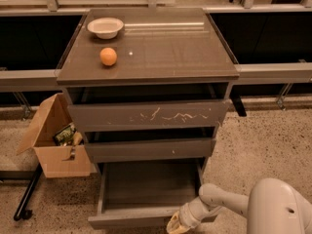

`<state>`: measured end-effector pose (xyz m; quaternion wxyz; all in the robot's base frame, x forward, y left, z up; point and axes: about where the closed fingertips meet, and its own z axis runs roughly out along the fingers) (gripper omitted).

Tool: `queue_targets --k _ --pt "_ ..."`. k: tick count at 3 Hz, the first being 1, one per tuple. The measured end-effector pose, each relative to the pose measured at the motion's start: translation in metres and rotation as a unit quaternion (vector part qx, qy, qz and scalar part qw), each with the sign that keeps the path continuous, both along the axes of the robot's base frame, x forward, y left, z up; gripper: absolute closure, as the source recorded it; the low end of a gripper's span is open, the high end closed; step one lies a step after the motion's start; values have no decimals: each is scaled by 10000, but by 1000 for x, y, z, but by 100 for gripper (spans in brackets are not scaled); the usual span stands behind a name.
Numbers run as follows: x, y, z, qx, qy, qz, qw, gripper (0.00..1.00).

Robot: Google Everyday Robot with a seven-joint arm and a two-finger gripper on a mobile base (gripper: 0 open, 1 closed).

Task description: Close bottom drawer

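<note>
Sitting at the front edge of the open bottom drawer [146, 186], the pincer [175, 224], opening indiscernible.

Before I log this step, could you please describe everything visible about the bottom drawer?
The bottom drawer is wide, shallow and grey-brown, pulled well out below the middle drawer. Its flat inside is bare, with low side walls; its front panel is plain and handleless. It sits level. The gripper is at the right part of that front panel, seemingly touching it.
</note>
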<state>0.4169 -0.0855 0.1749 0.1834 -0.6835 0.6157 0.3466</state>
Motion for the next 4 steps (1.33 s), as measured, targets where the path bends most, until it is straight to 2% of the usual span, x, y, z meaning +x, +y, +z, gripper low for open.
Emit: queue_targets --k 1,2,4 --pt "-1 0 0 -10 -9 -15 10000 100" --pt "-1 0 0 -10 -9 -15 10000 82" --pt "-1 0 0 -10 -9 -15 10000 35"
